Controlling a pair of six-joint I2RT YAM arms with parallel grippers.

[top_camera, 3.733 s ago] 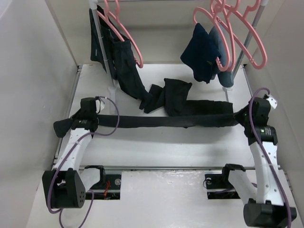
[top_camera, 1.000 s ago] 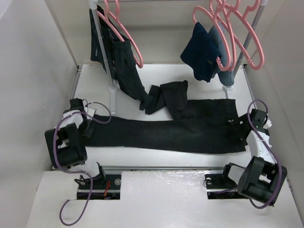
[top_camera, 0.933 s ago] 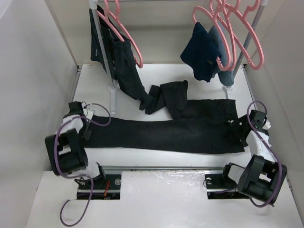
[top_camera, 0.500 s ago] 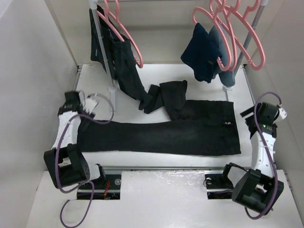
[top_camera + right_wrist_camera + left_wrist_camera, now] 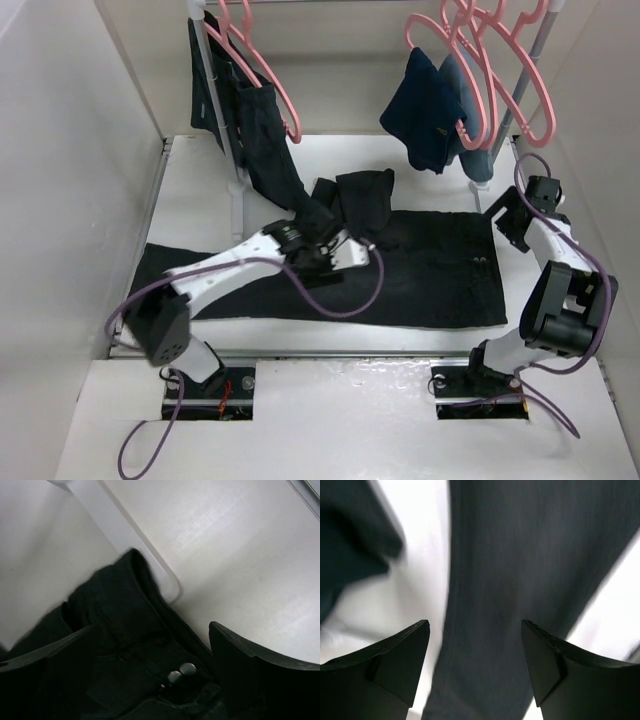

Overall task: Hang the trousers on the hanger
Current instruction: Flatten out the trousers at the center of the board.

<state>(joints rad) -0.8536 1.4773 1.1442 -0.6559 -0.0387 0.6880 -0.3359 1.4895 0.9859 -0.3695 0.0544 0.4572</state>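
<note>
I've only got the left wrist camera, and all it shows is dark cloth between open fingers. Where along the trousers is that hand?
Observer: From above, the left hand is over the middle of the trousers, which lie flat across the table.
Operator: And the other hand?
Observer: The right hand is open at the far corner of the waistband, holding nothing.
Operator: Is a hanger free?
Observer: Several hang at the back. The rightmost pink hanger looks bare.
</note>
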